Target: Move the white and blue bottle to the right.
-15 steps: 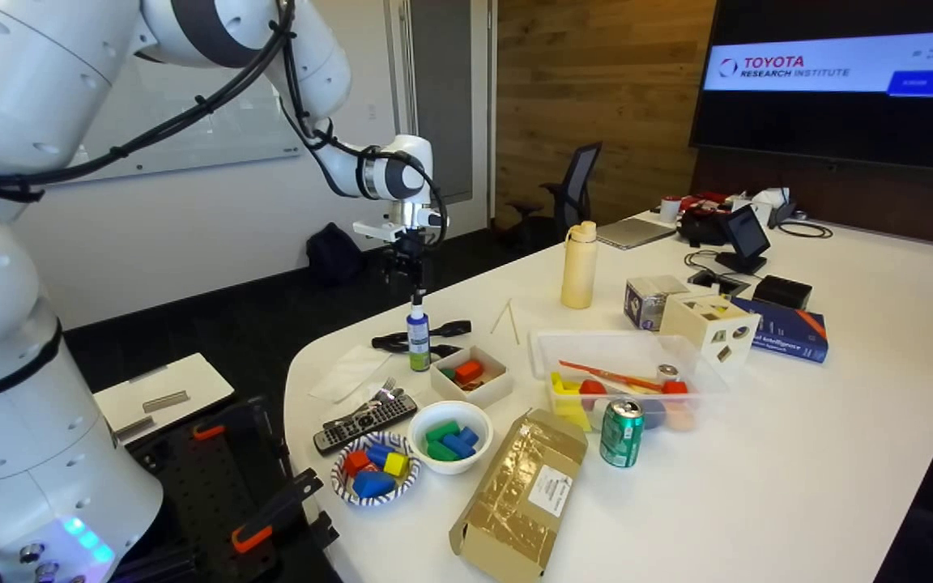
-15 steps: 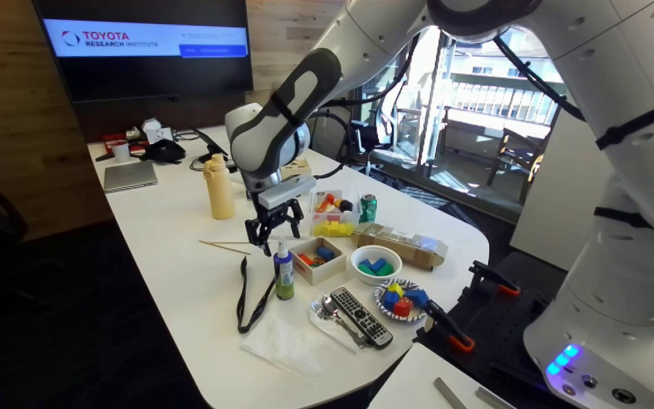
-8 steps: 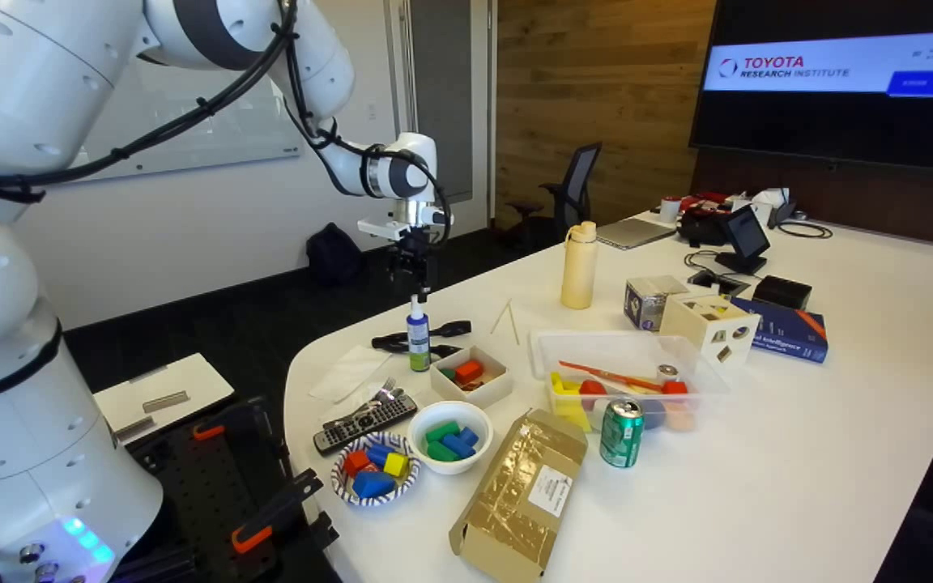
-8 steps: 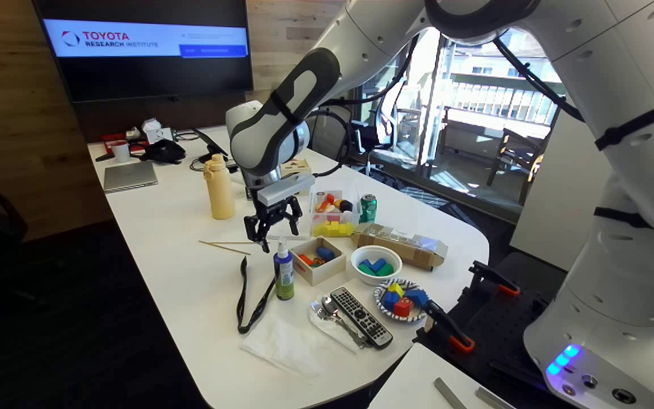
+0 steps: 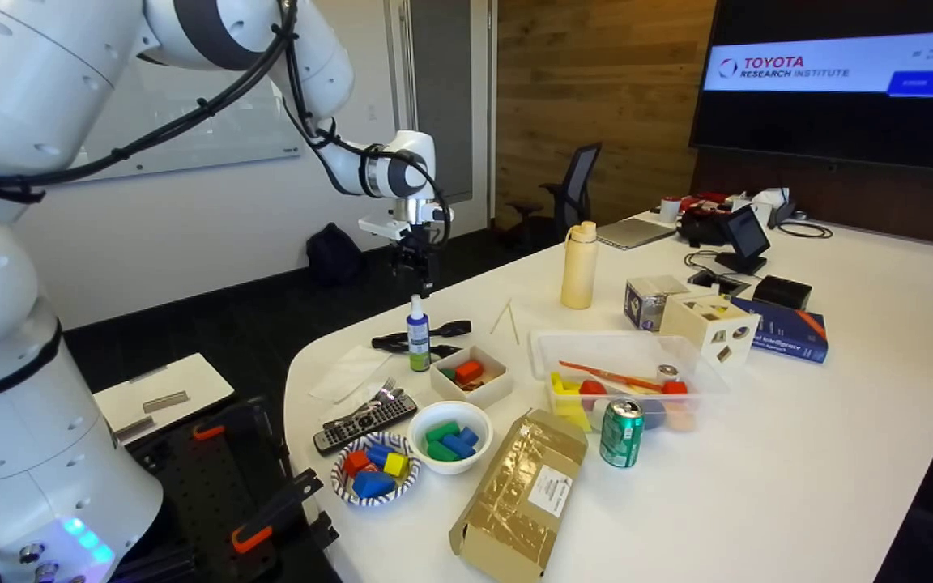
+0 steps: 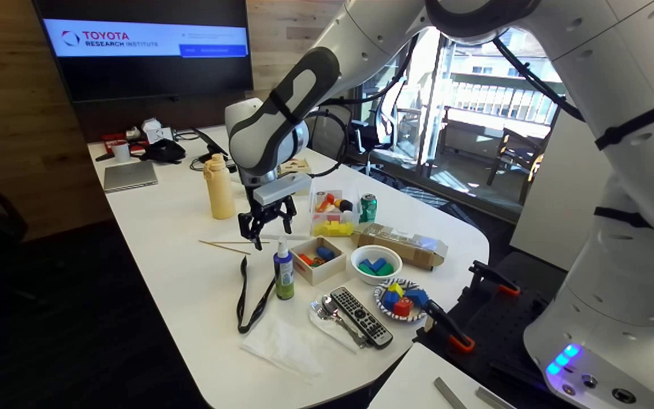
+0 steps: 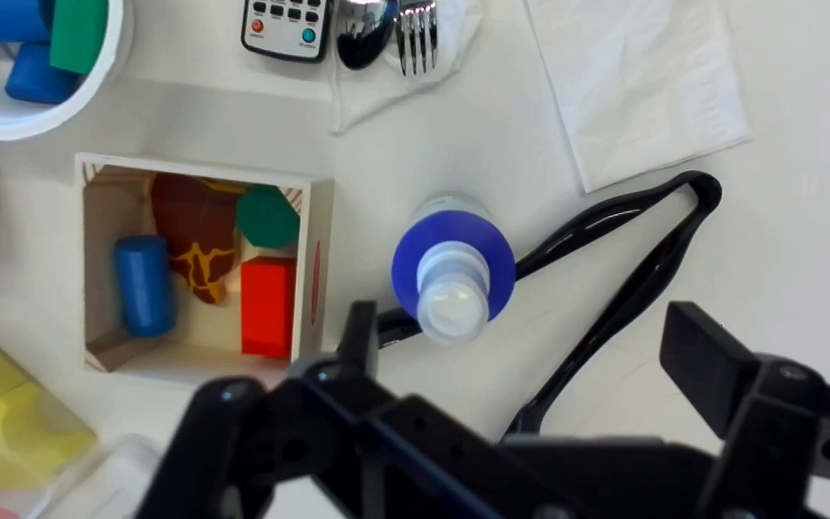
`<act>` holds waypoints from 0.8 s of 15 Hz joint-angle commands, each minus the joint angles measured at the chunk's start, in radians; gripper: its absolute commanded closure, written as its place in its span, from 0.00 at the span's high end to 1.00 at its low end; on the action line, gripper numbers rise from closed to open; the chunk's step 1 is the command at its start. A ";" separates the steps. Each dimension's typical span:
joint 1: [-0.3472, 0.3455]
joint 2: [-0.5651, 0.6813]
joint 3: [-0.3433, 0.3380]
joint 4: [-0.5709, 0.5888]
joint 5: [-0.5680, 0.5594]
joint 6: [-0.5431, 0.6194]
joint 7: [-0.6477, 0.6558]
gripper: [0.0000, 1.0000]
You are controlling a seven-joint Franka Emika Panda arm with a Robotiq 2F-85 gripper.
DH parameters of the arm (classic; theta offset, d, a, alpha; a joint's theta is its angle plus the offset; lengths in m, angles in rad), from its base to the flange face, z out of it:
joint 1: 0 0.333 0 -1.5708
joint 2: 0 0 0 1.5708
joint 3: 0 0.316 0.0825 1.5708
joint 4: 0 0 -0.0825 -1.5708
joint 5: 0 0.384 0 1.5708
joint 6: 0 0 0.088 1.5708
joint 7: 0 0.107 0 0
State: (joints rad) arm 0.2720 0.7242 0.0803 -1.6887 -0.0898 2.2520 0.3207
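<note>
I have my end effector [image 7: 534,353] spread, its two fingers [image 7: 707,367] well apart and away from the white and blue bottle [image 7: 452,270], which stands upright on the bench [image 7: 804,216]. Looking down from my wrist, I see the bottle from above: a pale, see-through cap ringed by a blue shoulder. Across the frame it falls between my fingertips, nearer the finger at the left of that view. Most of it shows farther up the frame than the tips, so it sits off my grasp line rather than centred on it.

In an exterior view, my fingers hang over the bottle's white nozzle [image 5: 416,308], close to it, with a gap visible. In an exterior view, the bottle's green lower label [image 6: 285,291] is nearer the camera than my fingers, which show beyond its top, toward the cream bottle [image 6: 220,193]. How high the tips are over the nozzle I cannot judge.

Just beside the bottle stands a small wooden box [image 7: 321,216] with a red block [image 7: 267,306] and a blue cylinder [image 7: 145,286] inside. One arm of the black tongs [image 7: 642,292] passes by the bottle's base, and I cannot tell whether the two touch. A paper napkin [image 7: 645,94] lies near the tongs, and a white bowl [image 7: 26,124] of blocks stands farther off past the box. The green can [image 5: 622,433] is well apart from my end effector.
</note>
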 commanded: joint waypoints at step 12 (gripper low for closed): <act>-0.027 0.021 -0.012 -0.031 0.088 0.022 -0.005 1.00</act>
State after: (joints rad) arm 0.2470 0.7527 0.0643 -1.7007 -0.0267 2.2537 0.3201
